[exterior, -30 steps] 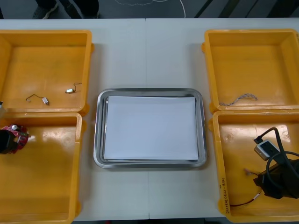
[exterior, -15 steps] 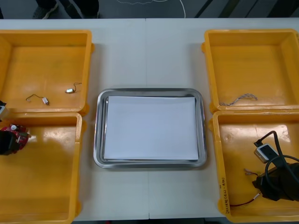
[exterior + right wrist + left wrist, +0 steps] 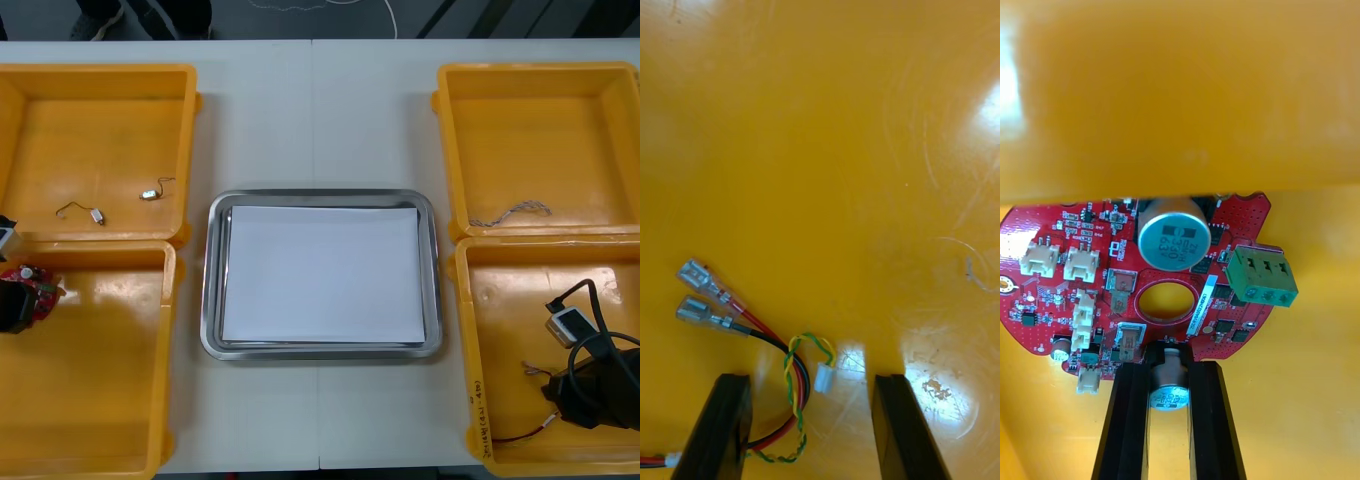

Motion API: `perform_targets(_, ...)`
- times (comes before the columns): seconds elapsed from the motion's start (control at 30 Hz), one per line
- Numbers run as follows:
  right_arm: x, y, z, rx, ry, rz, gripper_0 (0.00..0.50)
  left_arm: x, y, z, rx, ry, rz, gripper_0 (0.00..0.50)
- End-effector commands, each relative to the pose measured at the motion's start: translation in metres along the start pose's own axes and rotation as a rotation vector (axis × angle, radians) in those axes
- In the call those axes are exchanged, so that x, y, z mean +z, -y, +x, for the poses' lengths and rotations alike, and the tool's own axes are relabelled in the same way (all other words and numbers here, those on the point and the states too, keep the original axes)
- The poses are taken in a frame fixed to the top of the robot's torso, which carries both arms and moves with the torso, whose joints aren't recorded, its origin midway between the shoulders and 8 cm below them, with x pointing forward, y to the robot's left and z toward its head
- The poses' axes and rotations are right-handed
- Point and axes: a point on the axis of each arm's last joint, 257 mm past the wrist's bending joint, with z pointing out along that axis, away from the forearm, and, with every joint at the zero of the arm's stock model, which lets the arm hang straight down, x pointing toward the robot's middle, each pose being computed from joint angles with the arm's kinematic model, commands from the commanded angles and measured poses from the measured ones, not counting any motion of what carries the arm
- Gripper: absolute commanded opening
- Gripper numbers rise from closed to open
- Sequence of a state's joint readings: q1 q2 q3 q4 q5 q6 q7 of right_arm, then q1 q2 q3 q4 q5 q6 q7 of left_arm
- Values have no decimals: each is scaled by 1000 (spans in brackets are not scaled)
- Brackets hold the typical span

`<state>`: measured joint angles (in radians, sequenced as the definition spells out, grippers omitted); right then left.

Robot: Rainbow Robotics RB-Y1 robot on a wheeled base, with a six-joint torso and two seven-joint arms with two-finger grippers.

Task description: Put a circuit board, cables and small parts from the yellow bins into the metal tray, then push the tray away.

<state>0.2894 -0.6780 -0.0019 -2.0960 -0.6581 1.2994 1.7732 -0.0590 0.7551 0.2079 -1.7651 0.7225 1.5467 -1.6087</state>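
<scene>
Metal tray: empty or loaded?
Empty: the metal tray shows a bare white inside. Left gripper grips the circuit board; right gripper open over cables.

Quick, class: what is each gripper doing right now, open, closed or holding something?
Left gripper: closed on the red circuit board.
Right gripper: open, astride the red and yellow cable.

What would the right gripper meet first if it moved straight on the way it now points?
The right gripper, open, would likely meet the red and yellow cable between its fingers, then the yellow bin floor.
</scene>
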Motion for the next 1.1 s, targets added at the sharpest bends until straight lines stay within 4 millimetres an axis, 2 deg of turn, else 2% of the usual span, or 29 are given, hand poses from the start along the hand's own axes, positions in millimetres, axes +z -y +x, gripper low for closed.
perform_targets(0.03, 4, -3, 14, 57, -23, -4, 374, 4, 4, 8, 115, -12, 0, 0)
perform_targets(0.1, 5, -2, 15, 69, -27, -3, 235, -1, 4, 7, 116, -6, -1, 0)
perform_targets(0.17, 6, -1, 14, 74, -25, -1, 157, -4, 4, 6, 114, -4, 1, 0)
perform_targets(0.2, 6, -1, 13, 78, -20, 0, 97, -7, 4, 6, 115, -4, 1, 0)
perform_targets(0.3, 7, 1, 11, 90, -9, 4, 8, -15, 4, 7, 117, -6, 1, 0)
perform_targets(0.5, 6, 2, 4, 104, 11, 6, 0, -37, 3, 12, 122, 11, -9, 0)
perform_targets(0.73, 1, 9, -15, 115, 44, 18, 0, -42, 12, 27, 140, 8, -2, 0)
perform_targets(0.93, -18, 25, -37, 115, 67, 43, 0, -47, 24, 50, 169, -10, 1, 0)
perform_targets(1.1, -33, 31, -52, 105, 68, 56, 0, -50, 34, 67, 184, -28, 10, 0)
